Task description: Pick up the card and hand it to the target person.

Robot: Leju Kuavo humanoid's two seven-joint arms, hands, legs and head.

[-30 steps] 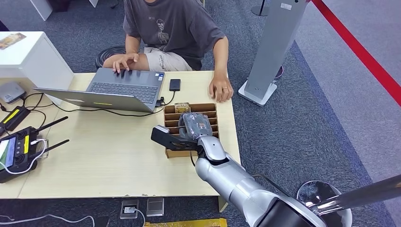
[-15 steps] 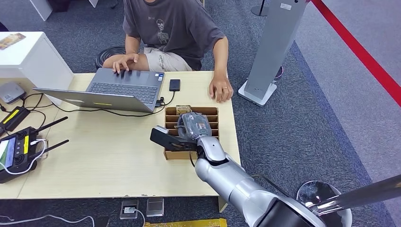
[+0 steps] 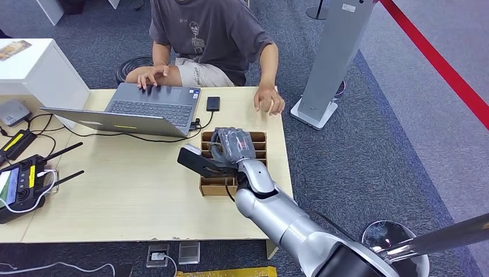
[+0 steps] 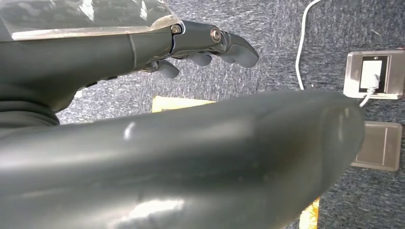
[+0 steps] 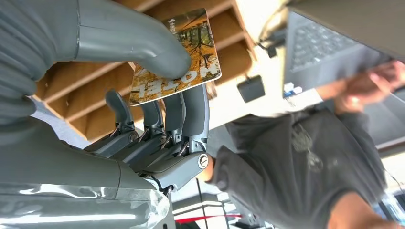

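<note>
Several wooden slots divide the card rack (image 3: pixel 262 151) that sits at the table's (image 3: pixel 132 196) right edge, just under my right hand (image 3: pixel 230 147). Behind the rack lie a small black box (image 3: pixel 213 103) and an open laptop (image 3: pixel 147 107), where the seated person (image 3: pixel 213 34) types with one hand (image 3: pixel 151 75); the other hand (image 3: pixel 269 101) hovers beside the rack. My right hand pinches the card (image 5: pixel 179 59) between thumb and fingers (image 5: pixel 188 112), above the slots. The card shows autumn-coloured foliage with bold white letters. My left hand (image 4: pixel 200 47) hangs over carpet, fingers loosely curled, holding nothing.
</note>
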